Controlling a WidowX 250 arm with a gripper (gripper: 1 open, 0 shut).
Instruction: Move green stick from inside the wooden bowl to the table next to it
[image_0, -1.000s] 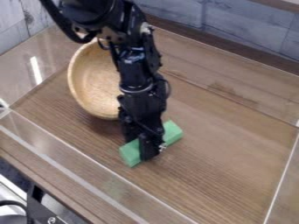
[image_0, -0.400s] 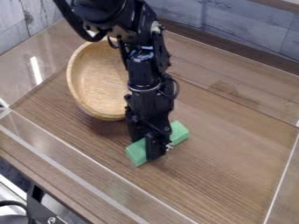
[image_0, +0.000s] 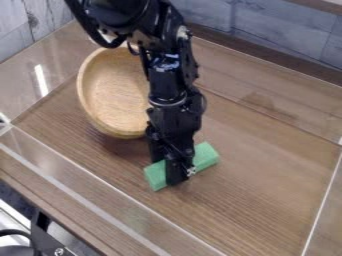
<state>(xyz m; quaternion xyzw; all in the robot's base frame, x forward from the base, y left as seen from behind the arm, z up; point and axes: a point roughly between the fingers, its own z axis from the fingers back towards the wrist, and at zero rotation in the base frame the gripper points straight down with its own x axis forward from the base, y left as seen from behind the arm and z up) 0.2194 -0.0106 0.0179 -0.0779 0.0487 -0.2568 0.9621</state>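
The green stick lies low over the dark wood-grain table, just right of the wooden bowl. My gripper points straight down and is shut on the green stick across its middle; both green ends stick out on either side of the black fingers. Whether the stick rests on the tabletop or hovers just above it I cannot tell. The bowl is tilted, its pale inside facing toward the camera, and nothing shows inside it. The black arm rises from the gripper to the upper left, covering the bowl's right rim.
Clear acrylic walls run along the table's front and left edges, another at the right. A grey wall stands behind the table.
The gripper with the green stick has shifted slightly right and toward the front, away from the bowl. In the last half second it has barely moved.
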